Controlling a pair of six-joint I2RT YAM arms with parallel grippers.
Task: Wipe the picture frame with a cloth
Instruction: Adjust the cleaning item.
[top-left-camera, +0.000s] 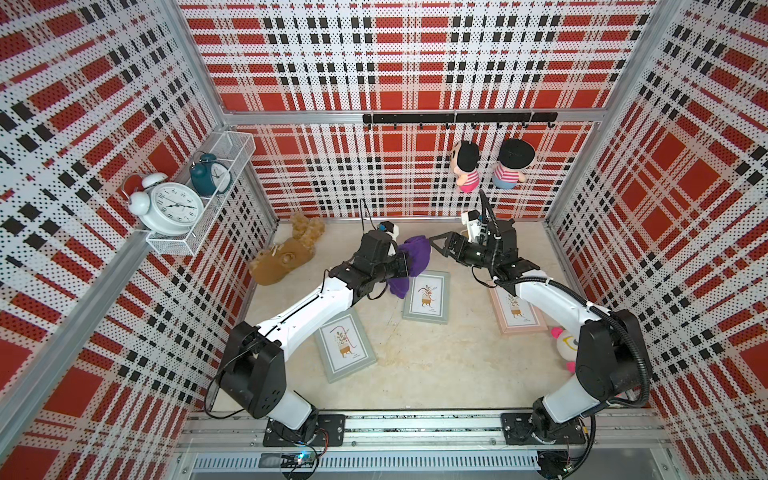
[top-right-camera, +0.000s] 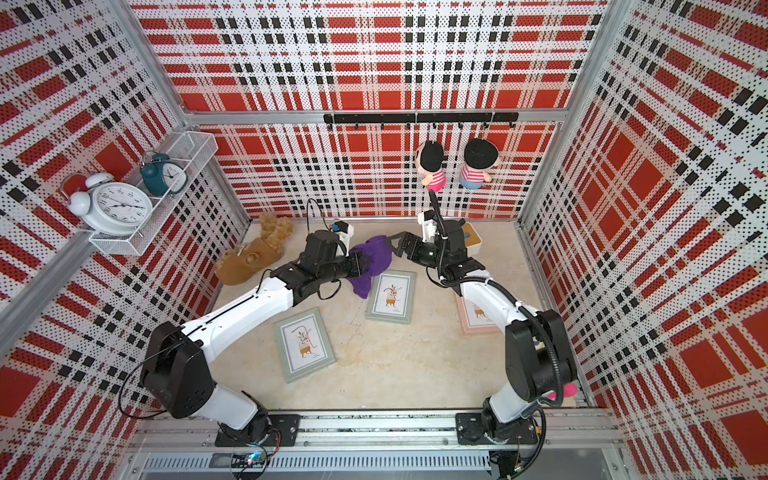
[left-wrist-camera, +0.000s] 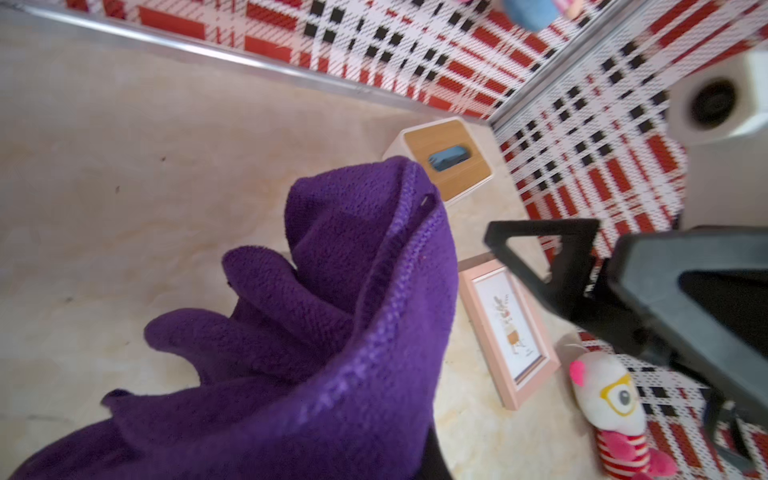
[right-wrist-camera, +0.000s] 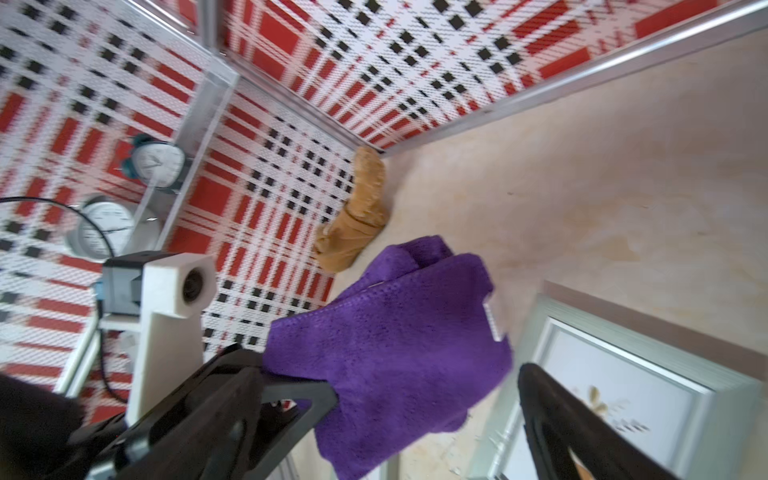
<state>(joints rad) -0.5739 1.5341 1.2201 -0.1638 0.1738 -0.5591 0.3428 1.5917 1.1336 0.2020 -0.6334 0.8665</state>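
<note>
Gripping purple cloth (top-left-camera: 417, 254), left pincer (top-left-camera: 404, 266).

White arms (top-left-camera: 307, 303), black joints (top-left-camera: 253, 374) (black cables (top-left-camera: 638, 351))

Beige tabletop (top-left-camera: 436, 365), three picture frames (top-left-camera: 345, 347) (top-left-camera: 427, 296) (top-left-camera: 515, 313)

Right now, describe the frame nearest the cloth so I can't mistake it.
Look at the beige table between the two arms. The middle frame lies flat beside the purple cloth hanging from the left gripper. It is grey-green, unlike the pink frame under the right arm, and lies farther back than the near frame by the left arm.
</note>
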